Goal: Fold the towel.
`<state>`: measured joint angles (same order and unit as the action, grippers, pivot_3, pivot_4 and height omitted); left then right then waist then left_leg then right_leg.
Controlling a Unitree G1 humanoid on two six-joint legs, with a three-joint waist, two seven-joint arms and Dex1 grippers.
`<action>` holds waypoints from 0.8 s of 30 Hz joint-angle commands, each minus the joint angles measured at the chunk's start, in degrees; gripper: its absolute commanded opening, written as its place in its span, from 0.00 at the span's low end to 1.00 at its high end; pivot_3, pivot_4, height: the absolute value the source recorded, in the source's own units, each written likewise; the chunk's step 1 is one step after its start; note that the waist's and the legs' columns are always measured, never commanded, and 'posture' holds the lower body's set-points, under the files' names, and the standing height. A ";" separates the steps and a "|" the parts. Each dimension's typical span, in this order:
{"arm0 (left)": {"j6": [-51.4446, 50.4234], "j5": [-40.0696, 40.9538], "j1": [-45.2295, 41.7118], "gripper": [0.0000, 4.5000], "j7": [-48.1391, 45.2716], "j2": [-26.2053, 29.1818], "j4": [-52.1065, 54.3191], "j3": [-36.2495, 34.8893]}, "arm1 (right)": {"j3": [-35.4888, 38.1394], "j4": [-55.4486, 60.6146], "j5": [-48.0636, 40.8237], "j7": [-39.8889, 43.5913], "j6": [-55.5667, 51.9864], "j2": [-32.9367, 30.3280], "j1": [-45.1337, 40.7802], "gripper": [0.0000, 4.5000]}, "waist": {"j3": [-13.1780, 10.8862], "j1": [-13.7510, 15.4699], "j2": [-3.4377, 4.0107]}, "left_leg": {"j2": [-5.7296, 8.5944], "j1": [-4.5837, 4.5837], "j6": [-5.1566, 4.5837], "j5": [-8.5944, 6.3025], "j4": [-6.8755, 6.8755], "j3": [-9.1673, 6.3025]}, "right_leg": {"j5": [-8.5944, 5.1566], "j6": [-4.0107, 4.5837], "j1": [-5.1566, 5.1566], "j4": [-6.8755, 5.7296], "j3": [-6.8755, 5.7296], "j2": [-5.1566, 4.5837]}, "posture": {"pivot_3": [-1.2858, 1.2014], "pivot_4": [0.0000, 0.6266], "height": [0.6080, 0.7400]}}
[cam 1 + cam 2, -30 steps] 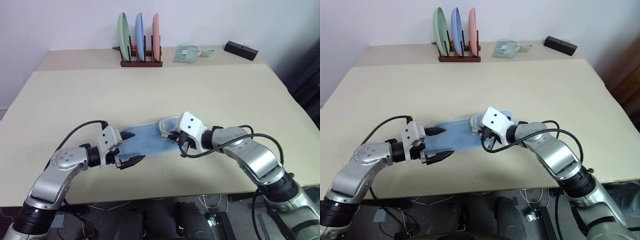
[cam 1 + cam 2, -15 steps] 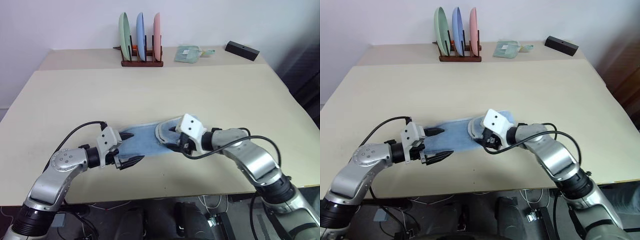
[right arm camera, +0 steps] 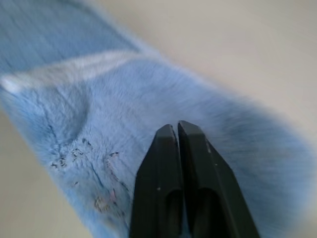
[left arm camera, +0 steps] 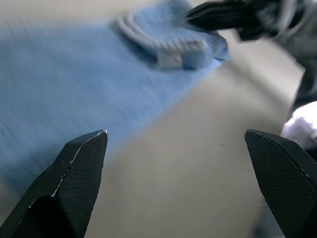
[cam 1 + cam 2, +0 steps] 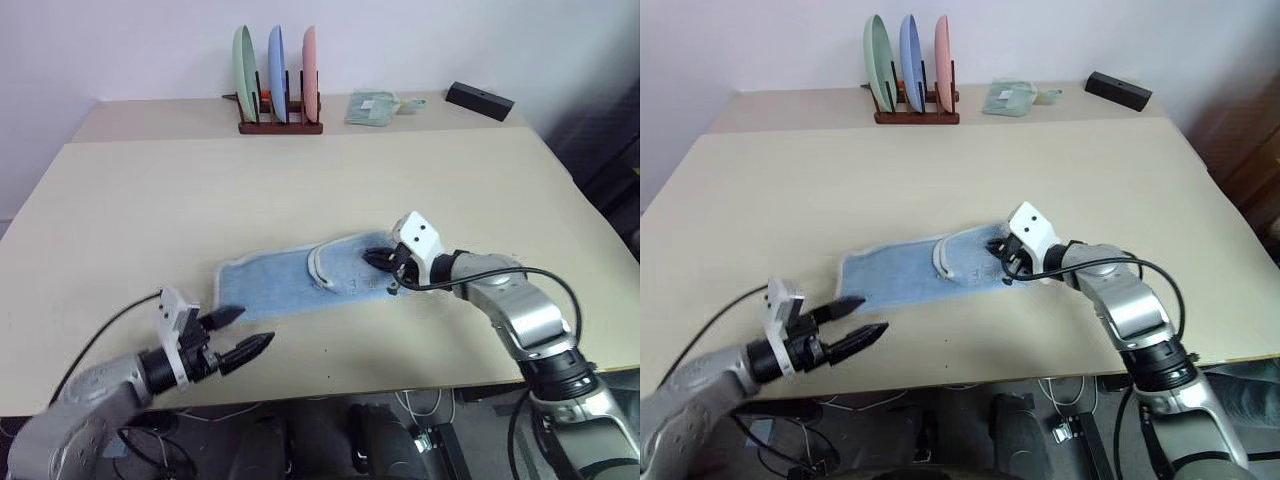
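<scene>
Our right gripper (image 5: 380, 262) has its two black fingers pressed together with nothing between them, tips resting over the right end of the soft light-blue terry towel (image 5: 290, 283) with whitish piped edging. That arm reaches in from four o'clock, forearm low, wrist angled toward nine o'clock. Our left gripper (image 5: 243, 334) stands wide apart and empty, near the table's front edge at seven o'clock of the towel, its arm drawn low and pointing toward three o'clock, just short of the cloth's near left corner.

The towel lies flat in one long strip on the beige table (image 5: 150, 200), its right end folded over itself.

At twelve o'clock, one dark wooden rack (image 5: 281, 126) holds three upright plates: green (image 5: 245, 61), blue (image 5: 277, 60), pink (image 5: 310, 59). Beside it lie one pale-green folded packet (image 5: 373, 107) and one black rectangular box (image 5: 479, 100).
</scene>
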<state>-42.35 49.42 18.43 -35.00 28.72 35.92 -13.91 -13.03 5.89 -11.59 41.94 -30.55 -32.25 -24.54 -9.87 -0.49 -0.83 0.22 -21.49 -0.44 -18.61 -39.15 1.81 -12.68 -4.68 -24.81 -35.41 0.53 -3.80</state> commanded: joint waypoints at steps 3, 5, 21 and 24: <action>-2.64 5.05 1.06 1.00 14.01 -8.28 3.86 1.54 | -1.48 -2.56 3.20 1.37 4.28 0.02 0.09 0.01 | 0.01 -0.09 -0.01 | 0.02 0.07 0.00 0.00 -0.03 -0.02 | 0.00 0.01 0.12 0.05 -0.01 -0.01 | 0.52 0.24 1.00; -2.97 6.61 1.22 1.00 17.56 -11.03 3.99 2.20 | -1.43 -2.96 3.61 1.41 5.24 0.41 0.10 0.01 | 0.01 -0.17 -0.01 | 0.01 0.08 0.00 0.00 -0.02 -0.02 | 0.00 0.01 0.12 0.05 -0.01 0.02 | 0.52 0.24 1.00; 2.34 24.29 11.91 1.00 33.04 -19.53 5.75 -3.17 | 5.66 7.16 -4.23 10.53 9.25 -1.60 -1.11 0.71 | 0.01 -0.22 -0.01 | -0.01 0.09 -0.01 0.00 -0.01 -0.04 | -0.03 0.06 0.13 0.12 -0.02 0.16 | 0.52 0.24 1.00; 5.21 28.33 11.29 1.00 38.36 -22.79 4.76 -2.69 | 5.58 8.71 -4.74 11.32 9.39 -1.45 -1.12 0.71 | 0.01 -0.05 -0.02 | 0.00 0.08 -0.01 0.00 -0.02 -0.04 | -0.03 0.06 0.17 0.16 -0.02 0.15 | 0.52 0.24 1.00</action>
<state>-39.57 74.16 30.17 0.10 7.58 40.45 -16.53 -8.53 11.97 -14.99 52.73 -22.24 -33.48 -24.89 -9.86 -0.54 -0.85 0.22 -21.40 -0.45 -18.61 -39.19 1.76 -12.71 -4.62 -24.62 -35.23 0.51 -3.64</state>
